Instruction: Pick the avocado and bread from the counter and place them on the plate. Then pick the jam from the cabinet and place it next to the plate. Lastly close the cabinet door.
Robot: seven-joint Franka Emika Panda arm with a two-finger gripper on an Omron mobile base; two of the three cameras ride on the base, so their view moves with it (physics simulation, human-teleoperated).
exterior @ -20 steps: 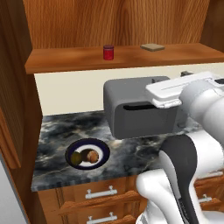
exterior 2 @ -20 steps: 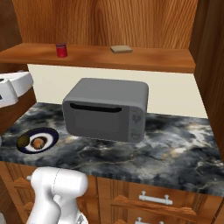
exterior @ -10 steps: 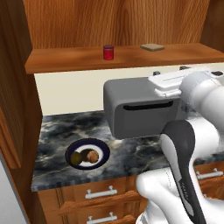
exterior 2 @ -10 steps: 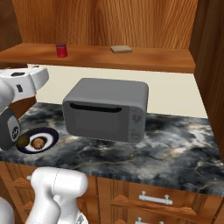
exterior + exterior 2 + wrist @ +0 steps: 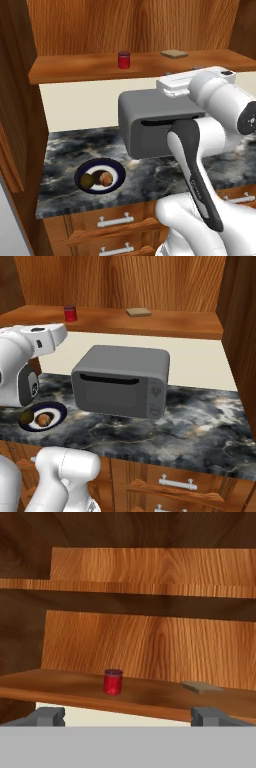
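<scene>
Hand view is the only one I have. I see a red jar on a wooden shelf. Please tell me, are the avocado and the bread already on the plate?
Observer: Yes. The avocado and the bread lie side by side on the plate.
Operator: Where is the plate relative to the jam?
Observer: On the counter, below the jam and a little to its left in the left base view.
Operator: Anything else on that counter?
Observer: A grey microwave stands to the right of the plate.
</scene>
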